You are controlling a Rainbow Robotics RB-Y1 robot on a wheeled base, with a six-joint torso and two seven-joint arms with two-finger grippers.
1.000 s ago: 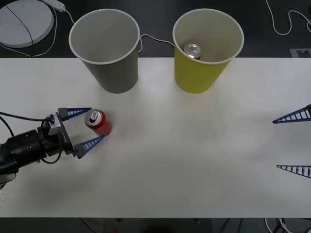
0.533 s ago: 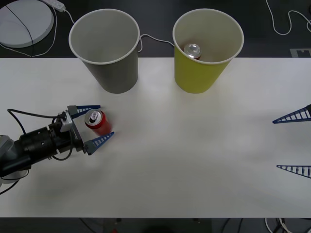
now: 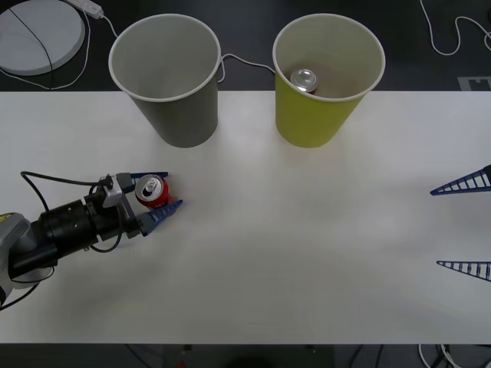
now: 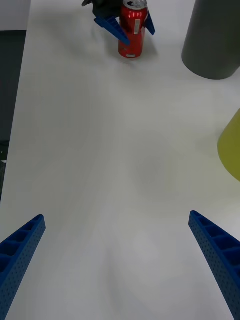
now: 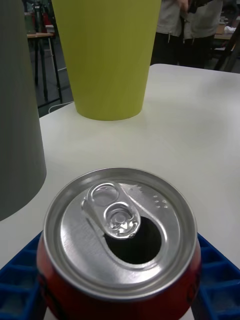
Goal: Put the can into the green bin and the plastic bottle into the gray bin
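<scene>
We see the left gripper [image 3: 159, 193] at the left of the front frame, its blue fingers [image 4: 114, 27] closing on both sides of the can [image 3: 152, 192] (upright on the white table [image 3: 307, 253], tab opening visible). The gray bin [image 3: 170, 77] stands at upper left, the green bin [image 3: 326, 77] at upper centre with a second can [image 3: 304, 79] inside. The right gripper [image 3: 462, 224] sits parked at the right edge, fingers spread wide.
</scene>
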